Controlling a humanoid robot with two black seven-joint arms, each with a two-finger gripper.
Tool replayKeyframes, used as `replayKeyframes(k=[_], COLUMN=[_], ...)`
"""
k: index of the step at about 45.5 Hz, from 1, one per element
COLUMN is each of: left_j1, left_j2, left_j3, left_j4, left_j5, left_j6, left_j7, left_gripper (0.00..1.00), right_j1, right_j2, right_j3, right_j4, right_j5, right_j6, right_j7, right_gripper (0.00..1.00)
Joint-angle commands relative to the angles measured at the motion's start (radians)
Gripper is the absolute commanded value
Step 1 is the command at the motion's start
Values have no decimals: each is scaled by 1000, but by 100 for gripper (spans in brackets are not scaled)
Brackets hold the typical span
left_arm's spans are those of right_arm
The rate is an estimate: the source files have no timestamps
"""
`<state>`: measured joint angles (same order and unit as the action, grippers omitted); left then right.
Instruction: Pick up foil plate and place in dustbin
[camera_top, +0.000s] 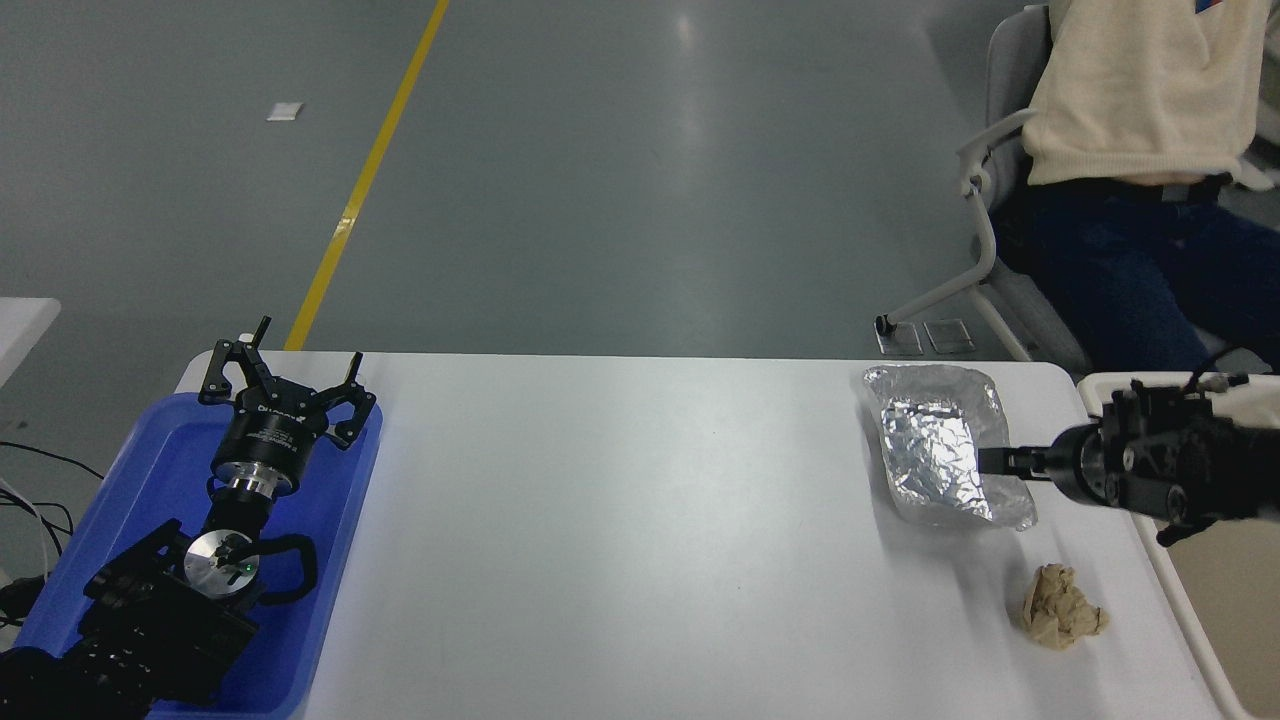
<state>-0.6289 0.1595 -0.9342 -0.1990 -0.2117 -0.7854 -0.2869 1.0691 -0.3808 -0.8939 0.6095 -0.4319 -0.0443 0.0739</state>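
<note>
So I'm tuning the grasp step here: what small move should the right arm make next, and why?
Probably lower the right gripper further to the near rim of the foil plate. Its fingertips are still above the plate's right edge, and the plate still lies flat on the table, so coming down seems needed before pinching and lifting it towards the dustbin.

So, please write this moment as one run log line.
right gripper: above foil plate right rim | plate: on table | left gripper: parked, open

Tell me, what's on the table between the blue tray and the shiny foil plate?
Nothing. In the head view, bare white table runs from the blue tray to the foil plate.
</note>
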Motion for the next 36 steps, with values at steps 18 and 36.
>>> replayKeyframes(k=[18, 36], left_j1=[0, 0], left_j2=[0, 0], left_j3=[0, 0], left_j4=[0, 0], left_j5=[0, 0], left_j6=[0, 0], left_j7=[-2, -2], left_gripper=[100, 100], right_j1=[-159, -161], right_j2=[71, 92], right_j3=[87, 90], right_j4=[-186, -177], right_j5=[4, 9], right_j6=[-62, -108], right_j7=[1, 1], right_gripper=[95, 36])
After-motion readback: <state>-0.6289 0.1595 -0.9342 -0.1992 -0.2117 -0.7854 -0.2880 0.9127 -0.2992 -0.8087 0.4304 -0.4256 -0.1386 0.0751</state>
